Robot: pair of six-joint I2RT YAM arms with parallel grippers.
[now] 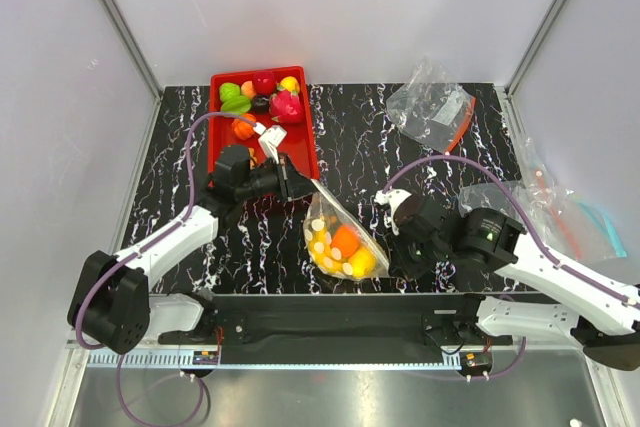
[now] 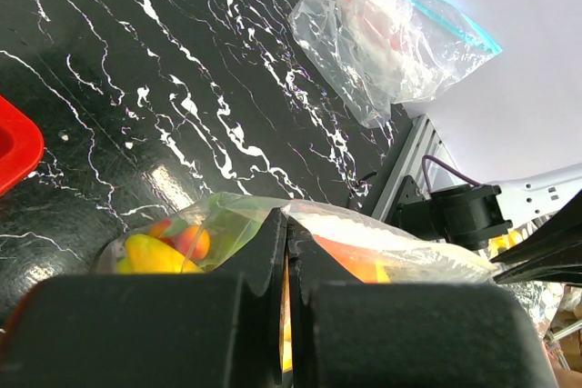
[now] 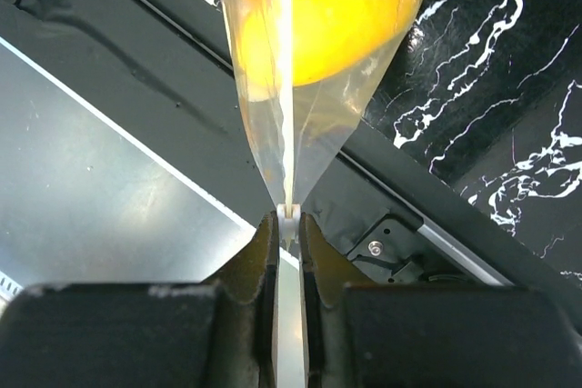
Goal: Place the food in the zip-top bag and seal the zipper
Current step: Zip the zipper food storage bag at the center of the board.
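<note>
Your left jaws pinch the zip-top bag (image 1: 345, 239) at its far corner, your right jaws its zipper (image 3: 289, 213). The zipper runs lengthwise between them.

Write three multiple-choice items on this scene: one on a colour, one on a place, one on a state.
1. What colour is the tray? A red; B blue; C white.
2. Where is the zip-top bag? A inside the tray; B between the left pincer and the right pincer; C nowhere in view.
3. How is the left pincer? A wide open; B shut on nothing; C shut on the zip-top bag.

Answers: 1 A, the top view shows red walls. 2 B, each pincer grips one end of it. 3 C, the left wrist view shows its fingers clamped on the plastic.
</note>
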